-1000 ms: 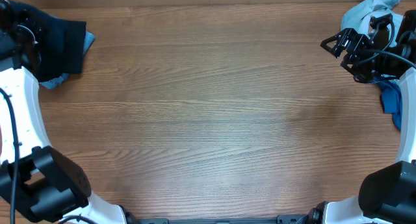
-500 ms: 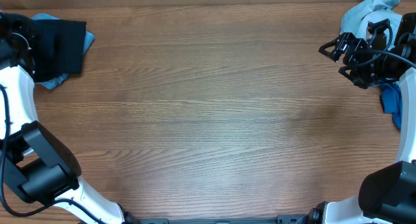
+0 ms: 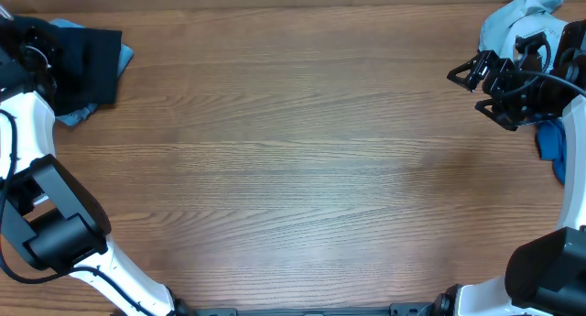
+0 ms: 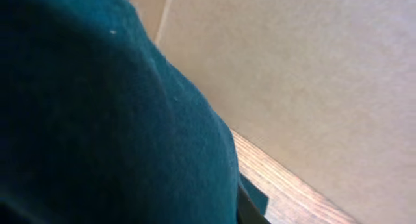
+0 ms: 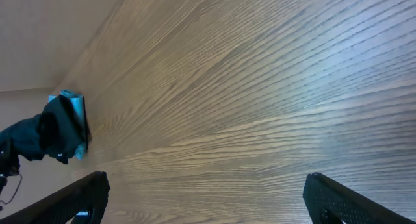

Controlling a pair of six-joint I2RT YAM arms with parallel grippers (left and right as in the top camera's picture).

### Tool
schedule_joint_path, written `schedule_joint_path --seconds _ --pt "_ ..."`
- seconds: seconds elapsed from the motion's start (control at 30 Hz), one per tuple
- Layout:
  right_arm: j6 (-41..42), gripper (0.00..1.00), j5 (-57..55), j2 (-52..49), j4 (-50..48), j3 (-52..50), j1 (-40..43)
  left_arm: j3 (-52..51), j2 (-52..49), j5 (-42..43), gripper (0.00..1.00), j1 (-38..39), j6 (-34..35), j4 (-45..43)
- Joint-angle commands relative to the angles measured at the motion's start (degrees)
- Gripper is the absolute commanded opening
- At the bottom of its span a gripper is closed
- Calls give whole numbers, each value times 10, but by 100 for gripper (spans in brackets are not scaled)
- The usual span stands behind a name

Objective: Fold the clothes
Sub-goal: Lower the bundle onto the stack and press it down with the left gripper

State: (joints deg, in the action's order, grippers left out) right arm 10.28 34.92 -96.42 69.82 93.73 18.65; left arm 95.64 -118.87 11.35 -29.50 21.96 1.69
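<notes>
Though nearly as before, right hand (image 3: 467, 70) wide; left hand (image 3: 23, 46), perhaps in navy shirt (image 3: 90, 59), unreadable.

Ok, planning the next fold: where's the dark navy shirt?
Overhead view: the dark navy shirt lies at the table's far left corner, over a light blue garment.

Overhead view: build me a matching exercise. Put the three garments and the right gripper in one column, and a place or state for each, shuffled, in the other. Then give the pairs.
Things
1. dark navy garment
2. pale blue garment
3. mid-blue garment
4. right gripper

Places or states
A. top right corner of the view
B. open, holding nothing
C. top left corner of the view
D. right edge, about halfway down the view

Pairs: 1-C, 2-A, 3-D, 4-B
</notes>
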Motion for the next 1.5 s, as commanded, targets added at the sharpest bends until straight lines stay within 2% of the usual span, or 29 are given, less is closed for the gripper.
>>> schedule_joint_path --seconds 0.0,0.23,0.6,0.73,0.77,0.83,1.13,1.27,1.4,1.47 --pt "-2 100 -4 0 -3 5 0 20 0 22 15 20 25 0" --pt "-3 100 -4 0 -1 5 0 20 -19 -20 17 33 52 28" --pt "-14 100 -4 0 0 5 0 20 -30 -25 19 -11 55 57" --pt "-14 100 -4 0 0 5 0 20 -30 -3 58 -21 55 65" --pt "-14 100 -4 0 0 5 0 20 -30 1 76 -23 55 69" --pt "-14 100 -4 0 2 5 0 20 -28 6 79 -29 55 81" --pt "-16 100 -4 0 8 5 0 20 34 42 80 -78 50 132" --pt "-16 100 -4 0 8 5 0 20 75 49 79 -84 20 159" --pt "-18 100 -4 0 8 5 0 20 110 46 69 -65 -57 198" --pt "-17 100 -4 0 8 5 0 20 115 42 57 -52 -97 219"
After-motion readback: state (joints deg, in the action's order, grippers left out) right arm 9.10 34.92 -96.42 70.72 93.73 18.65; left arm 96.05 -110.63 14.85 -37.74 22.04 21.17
